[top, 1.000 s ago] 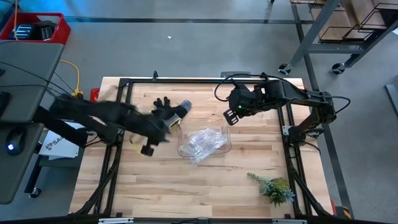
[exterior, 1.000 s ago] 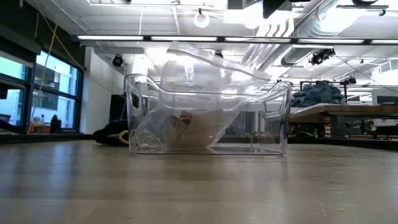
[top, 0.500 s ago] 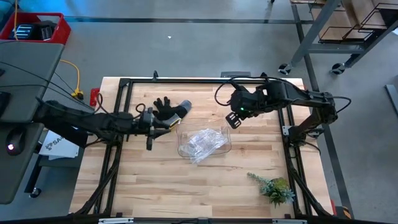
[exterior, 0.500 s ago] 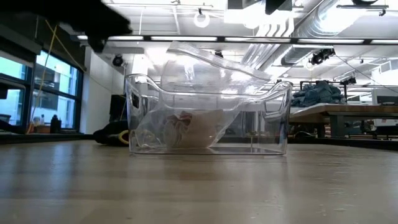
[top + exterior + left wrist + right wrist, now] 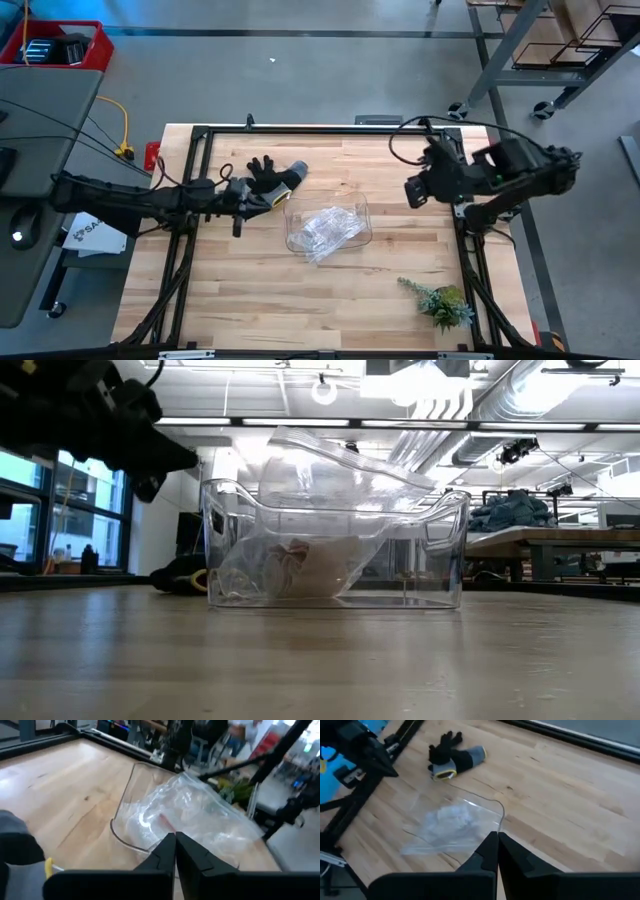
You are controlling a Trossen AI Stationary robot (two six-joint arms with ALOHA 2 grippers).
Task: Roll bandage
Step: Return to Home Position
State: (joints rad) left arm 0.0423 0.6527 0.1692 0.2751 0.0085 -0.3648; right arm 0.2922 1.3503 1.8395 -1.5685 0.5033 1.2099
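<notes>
The bandage does not show plainly. A clear plastic bin [image 5: 328, 228] stands mid-table with a crinkly clear bag [image 5: 200, 815] in it, and something pale [image 5: 300, 565] lies inside the bag. My left gripper [image 5: 175, 846] is shut with nothing between its fingers. It hovers above the table at the bin's far-left corner [image 5: 255, 203], beside the glove. My right gripper [image 5: 497, 846] is also shut on nothing and hangs over the table's right part [image 5: 413, 190], away from the bin.
A black-and-grey work glove [image 5: 272, 178] lies flat on the table just far-left of the bin. A small green plant [image 5: 440, 300] lies near the front right corner. Bare wood stretches between the bin and the table's near edge.
My right gripper has drawn back toward the table's right edge, away from the bin. My left arm has swung from the bin's left side toward the glove and has come down into the low view's upper left. The bin, bag and glove have stayed put.
</notes>
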